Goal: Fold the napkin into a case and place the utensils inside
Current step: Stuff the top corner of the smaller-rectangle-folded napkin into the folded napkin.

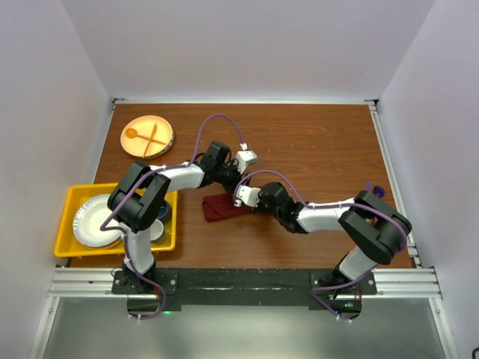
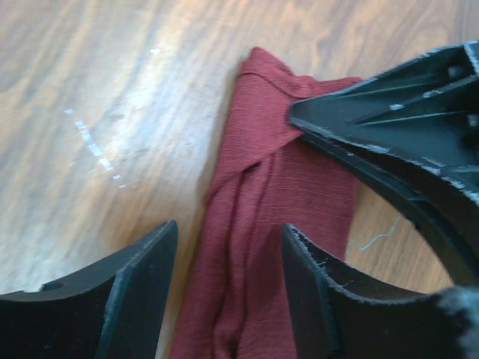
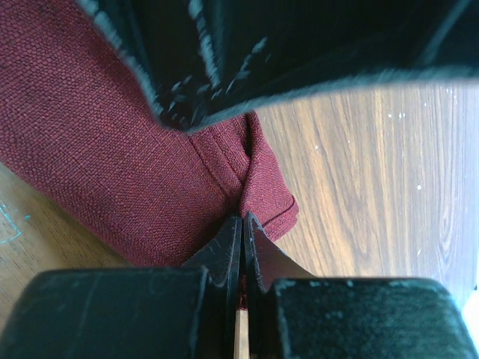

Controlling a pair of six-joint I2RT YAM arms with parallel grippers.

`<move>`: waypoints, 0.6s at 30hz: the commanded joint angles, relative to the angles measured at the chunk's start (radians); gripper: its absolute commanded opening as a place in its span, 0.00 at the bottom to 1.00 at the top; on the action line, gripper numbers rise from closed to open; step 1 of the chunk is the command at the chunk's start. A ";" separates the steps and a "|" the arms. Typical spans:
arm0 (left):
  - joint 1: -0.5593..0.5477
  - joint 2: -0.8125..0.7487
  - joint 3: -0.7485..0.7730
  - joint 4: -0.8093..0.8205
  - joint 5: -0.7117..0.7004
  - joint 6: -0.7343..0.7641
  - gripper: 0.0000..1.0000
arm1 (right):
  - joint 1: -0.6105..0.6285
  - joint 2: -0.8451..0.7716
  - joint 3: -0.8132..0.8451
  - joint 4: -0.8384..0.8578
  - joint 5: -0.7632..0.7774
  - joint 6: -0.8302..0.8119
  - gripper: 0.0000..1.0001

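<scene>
At worktop [image 1: 322,149] centre, the folded napkin [image 1: 223,209] is overhung by spread left fingers [image 2: 138,299]; pressed-together right fingers [image 3: 228,250] are set at its three o'clock edge.

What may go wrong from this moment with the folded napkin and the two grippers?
1. The shut right gripper has its tips on the napkin at a folded corner. Pulling away may drag the fold open.
2. The open left gripper straddles the napkin very near the right gripper. If it closes or descends, the two may collide or bunch the cloth.
</scene>
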 commanded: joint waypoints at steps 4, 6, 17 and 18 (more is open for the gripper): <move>-0.019 0.014 -0.004 0.003 0.007 0.016 0.50 | 0.002 -0.027 -0.021 -0.040 0.005 0.019 0.00; -0.025 0.020 0.001 -0.001 -0.008 0.020 0.41 | 0.004 -0.033 -0.015 -0.051 0.008 0.032 0.00; -0.028 0.054 0.013 -0.046 -0.068 0.025 0.00 | 0.002 -0.087 0.022 -0.123 0.005 0.082 0.05; -0.028 0.056 0.012 -0.047 -0.068 0.025 0.00 | 0.002 -0.094 0.025 -0.129 0.004 0.087 0.09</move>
